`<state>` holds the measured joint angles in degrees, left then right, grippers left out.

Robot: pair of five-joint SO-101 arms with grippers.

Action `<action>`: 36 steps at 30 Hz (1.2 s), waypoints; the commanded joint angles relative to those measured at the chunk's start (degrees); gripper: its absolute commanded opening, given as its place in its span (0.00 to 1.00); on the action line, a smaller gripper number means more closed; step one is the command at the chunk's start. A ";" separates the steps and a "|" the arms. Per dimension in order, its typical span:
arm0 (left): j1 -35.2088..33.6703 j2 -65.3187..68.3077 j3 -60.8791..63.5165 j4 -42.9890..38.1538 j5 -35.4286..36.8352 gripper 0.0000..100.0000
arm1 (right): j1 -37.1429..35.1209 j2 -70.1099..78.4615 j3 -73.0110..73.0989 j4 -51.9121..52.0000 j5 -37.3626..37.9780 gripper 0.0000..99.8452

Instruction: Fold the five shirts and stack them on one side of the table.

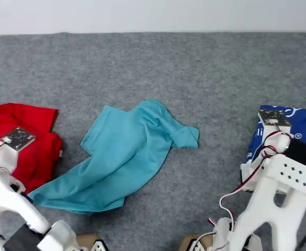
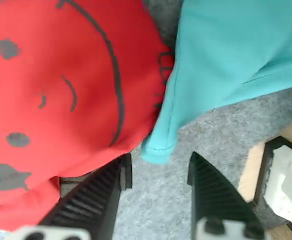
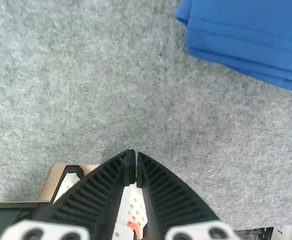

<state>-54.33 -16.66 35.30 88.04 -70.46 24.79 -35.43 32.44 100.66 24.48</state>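
Note:
A teal shirt [image 1: 126,154] lies crumpled in the middle of the grey table, and its corner [image 2: 158,150] reaches toward the left arm. A red shirt [image 1: 30,138] with a dark printed face [image 2: 61,80] lies at the left edge. A folded blue shirt [image 1: 304,128] sits at the right edge, and its folded layers [image 3: 245,40] show in the right wrist view. My left gripper [image 2: 158,172] is open, hovering just off the teal corner, beside the red shirt. My right gripper [image 3: 135,159] is shut on nothing, above bare carpet near the blue shirt.
Grey felt [image 1: 194,68] covers the table, with free room at the back and between the teal and blue shirts. The arms' bases [image 1: 194,243] stand at the front edge. A white wall [image 1: 153,15] runs behind the table.

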 commanded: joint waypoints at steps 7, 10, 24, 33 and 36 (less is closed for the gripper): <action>1.93 -1.58 6.81 -5.01 0.44 0.19 | -0.48 -1.27 -0.26 2.07 -0.44 0.01; 1.93 -1.58 10.59 -10.29 0.44 0.19 | -0.48 -1.27 -0.26 2.07 -0.44 0.01; 1.93 -1.58 13.49 -17.32 4.31 0.19 | -0.48 -1.27 -0.26 2.07 -0.44 0.01; 2.11 -2.11 16.66 -17.23 4.31 0.05 | -0.48 -1.27 -0.26 2.07 -0.44 0.01; 2.02 -2.11 15.43 -14.59 4.13 0.01 | -0.48 -1.27 -0.26 2.07 -0.44 0.01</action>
<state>-52.66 -16.66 52.09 71.52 -66.24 24.79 -35.43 32.44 100.66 24.48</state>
